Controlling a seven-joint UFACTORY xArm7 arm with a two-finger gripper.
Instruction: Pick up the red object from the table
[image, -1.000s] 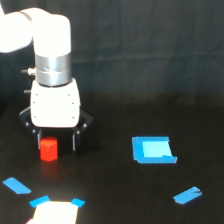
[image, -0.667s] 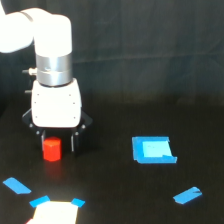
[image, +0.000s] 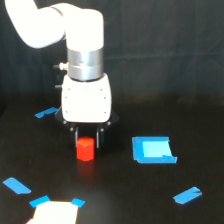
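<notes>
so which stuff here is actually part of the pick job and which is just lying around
Part of the job:
- red object
- gripper
- table

Just lying about:
- blue square patch
- blue tape pieces
- pale rectangle

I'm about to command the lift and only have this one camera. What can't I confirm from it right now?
- Grip: in the exterior view the gripper straddles the red object, but blur and the white housing hide whether the fingers touch it.
- Lift-off: whether the red object rests on the table or is just clear of it can't be told.
- Pale rectangle: cut off by the bottom edge.
</notes>
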